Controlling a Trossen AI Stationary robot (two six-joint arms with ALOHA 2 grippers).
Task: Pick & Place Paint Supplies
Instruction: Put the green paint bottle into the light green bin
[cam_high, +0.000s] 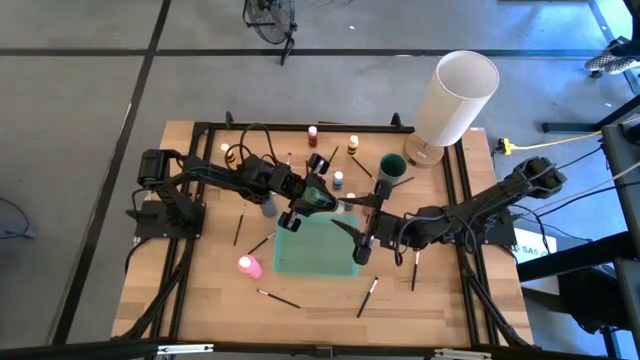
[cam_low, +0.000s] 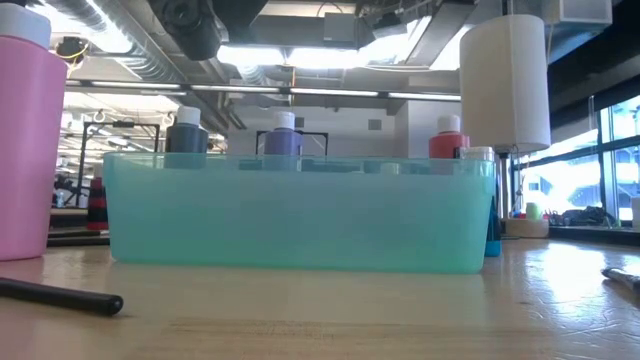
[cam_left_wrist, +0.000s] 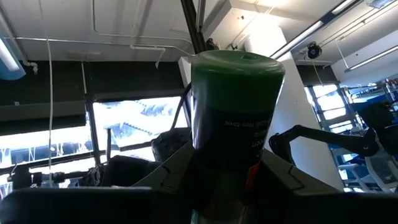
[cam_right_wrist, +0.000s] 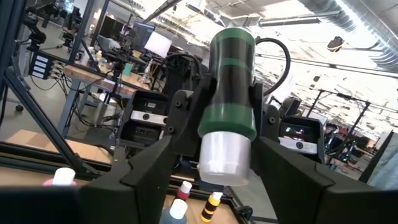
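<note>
A green paint bottle (cam_left_wrist: 233, 118) is filling the middle of the left wrist view, sitting clamped between the left gripper (cam_left_wrist: 227, 180)'s dark fingers (cam_left_wrist: 171, 177), with a white cylinder (cam_left_wrist: 292, 112) and bright windows (cam_left_wrist: 134, 127) showing behind it.

Bright overhead lights, window glare

Your left arm reaching in from left edge, elbow bent, wrist tipped so its camera is looking upward. Left gripper (cam_high: 318, 196) sitting mid-table, fingers (cam_left_wrist: 168, 177) clamping green bottle (cam_left_wrist: 235, 99) between them. Your right arm stretching in from right edge, forearm low. Right gripper (cam_high: 362, 205) meeting left one nose to nose, fingers (cam_right_wrist: 152, 165) standing either side of same bottle, contact unclear.
</note>
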